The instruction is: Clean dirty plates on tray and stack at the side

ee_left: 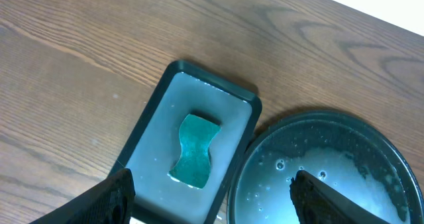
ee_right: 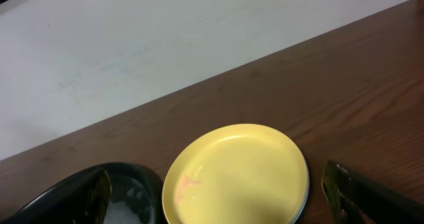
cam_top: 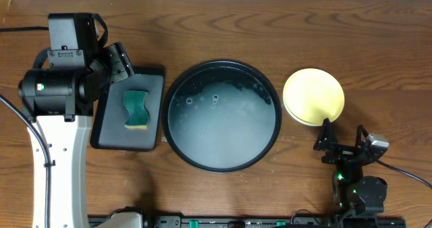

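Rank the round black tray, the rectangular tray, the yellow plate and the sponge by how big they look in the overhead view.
Largest to smallest:
1. round black tray
2. rectangular tray, one corner hidden
3. yellow plate
4. sponge

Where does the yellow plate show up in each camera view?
Overhead: yellow plate right of centre, just right of the round black tray.
Left wrist: not in it.
Right wrist: the plate at bottom centre.
Shared landmark: the round black tray, in all three views.
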Robot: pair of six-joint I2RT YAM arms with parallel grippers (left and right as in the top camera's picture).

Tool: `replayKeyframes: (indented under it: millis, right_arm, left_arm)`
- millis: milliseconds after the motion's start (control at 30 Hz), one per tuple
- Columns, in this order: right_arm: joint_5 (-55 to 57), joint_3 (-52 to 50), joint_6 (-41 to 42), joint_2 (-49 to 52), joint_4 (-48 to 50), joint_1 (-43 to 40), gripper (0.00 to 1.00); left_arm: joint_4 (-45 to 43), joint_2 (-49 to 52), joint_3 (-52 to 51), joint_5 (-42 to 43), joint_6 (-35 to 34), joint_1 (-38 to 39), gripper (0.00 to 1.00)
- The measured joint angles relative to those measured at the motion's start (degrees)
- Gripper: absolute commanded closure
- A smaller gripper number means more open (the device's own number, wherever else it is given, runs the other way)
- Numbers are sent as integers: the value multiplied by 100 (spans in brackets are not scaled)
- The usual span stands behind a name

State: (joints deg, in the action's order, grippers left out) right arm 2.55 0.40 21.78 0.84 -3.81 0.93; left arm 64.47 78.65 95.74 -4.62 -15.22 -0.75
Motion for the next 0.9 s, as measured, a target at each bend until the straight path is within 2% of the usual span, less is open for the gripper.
replayKeyframes:
  millis: [733, 833, 900]
  right_arm:
    - [0, 0, -15, 0, 0, 0, 1]
    - [2, 0, -13, 0, 2, 0, 1]
    - [0, 0, -15, 2, 4, 0, 1]
  left_arm:
    - [17, -20, 0, -7, 4, -22, 23]
    - [-79, -240, -153, -33, 28, -22, 23]
    - [-446, -619, -522, -50, 33, -22, 23]
